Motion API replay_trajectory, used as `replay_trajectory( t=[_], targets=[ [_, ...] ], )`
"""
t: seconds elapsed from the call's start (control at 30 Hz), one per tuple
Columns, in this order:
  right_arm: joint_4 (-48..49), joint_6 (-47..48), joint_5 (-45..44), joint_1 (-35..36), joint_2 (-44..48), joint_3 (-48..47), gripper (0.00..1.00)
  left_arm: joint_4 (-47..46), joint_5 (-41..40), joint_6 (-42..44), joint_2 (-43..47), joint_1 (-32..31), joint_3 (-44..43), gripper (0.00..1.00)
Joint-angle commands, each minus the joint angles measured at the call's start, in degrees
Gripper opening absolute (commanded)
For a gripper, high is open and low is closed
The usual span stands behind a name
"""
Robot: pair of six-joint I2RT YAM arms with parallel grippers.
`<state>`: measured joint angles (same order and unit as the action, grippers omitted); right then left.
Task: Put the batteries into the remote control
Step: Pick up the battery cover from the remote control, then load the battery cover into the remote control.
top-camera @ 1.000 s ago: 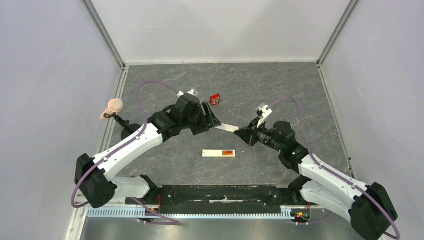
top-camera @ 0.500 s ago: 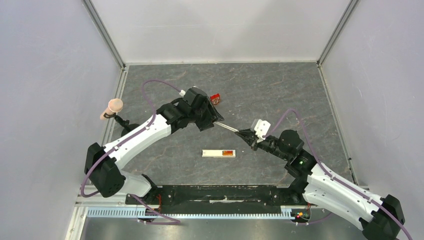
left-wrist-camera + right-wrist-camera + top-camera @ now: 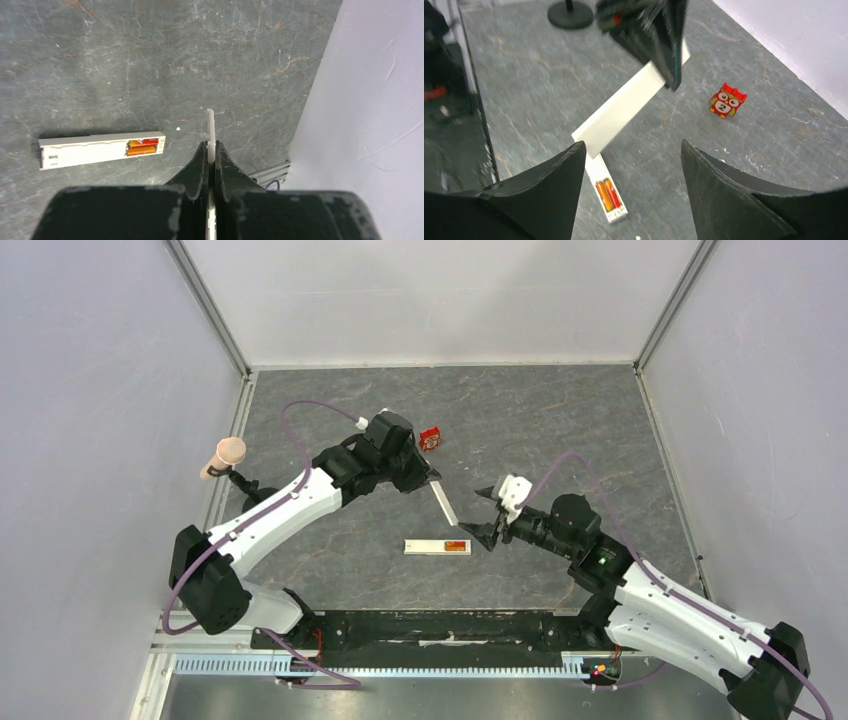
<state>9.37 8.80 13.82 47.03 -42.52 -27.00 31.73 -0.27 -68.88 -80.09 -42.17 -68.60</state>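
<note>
The remote control (image 3: 425, 547) is a slim white bar lying flat near the table's middle, recess up. Two orange-red batteries (image 3: 457, 547) sit side by side in its right end, and the left wrist view shows them (image 3: 142, 146) too. My left gripper (image 3: 430, 478) is shut on one end of a thin white cover strip (image 3: 444, 503), which slants down toward the remote. My right gripper (image 3: 478, 512) is open just right of the strip's free end, touching nothing. From the right wrist, the strip (image 3: 624, 107) hangs above the remote control (image 3: 596, 175) and the batteries (image 3: 607, 195).
A small red owl box (image 3: 430, 438) lies behind the left gripper. A black stand with a pink-tipped rod (image 3: 228, 453) is at the left edge. Grey walls close in the left, back and right sides. A metal rail (image 3: 400, 668) runs along the near edge.
My right gripper opened, let go of the cover strip and rose a little. My left gripper shut on the strip, and its free end swung down toward the remote.
</note>
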Motion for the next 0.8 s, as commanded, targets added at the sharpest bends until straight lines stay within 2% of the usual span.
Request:
replay_trajectory(
  t=[0.0, 0.13, 0.27, 0.4, 0.57, 0.77],
  targets=[
    [-3.31, -16.95, -1.44, -0.30, 0.22, -10.70, 0.73, -2.40, -6.14, 7.34, 3.89, 0.25, 1.45, 0.02],
    [-6.81, -36.36, -7.46, -0.31, -1.47, -15.71, 0.78, -10.62, -10.11, 9.20, 10.34, 0.25, 5.88, 0.02],
    [-8.19, -57.93, -12.24, -0.60, -3.57, -15.83, 0.82, -20.21, -13.03, 9.68, 16.46, 0.25, 10.16, 0.02],
    [-0.75, -74.02, -12.76, -0.94, -4.57, -12.74, 0.87, -27.62, -14.37, 9.48, 21.11, 0.25, 13.10, 0.02],
    [14.71, -86.03, -15.61, -0.97, -4.44, -7.22, 0.89, -31.30, -16.26, 8.22, 24.34, 0.19, 14.95, 0.02],
    [26.85, -96.82, -14.35, -0.97, -9.17, -4.23, 0.87, -36.95, -16.47, 5.06, 24.47, 0.23, 16.43, 0.02]
  ],
)
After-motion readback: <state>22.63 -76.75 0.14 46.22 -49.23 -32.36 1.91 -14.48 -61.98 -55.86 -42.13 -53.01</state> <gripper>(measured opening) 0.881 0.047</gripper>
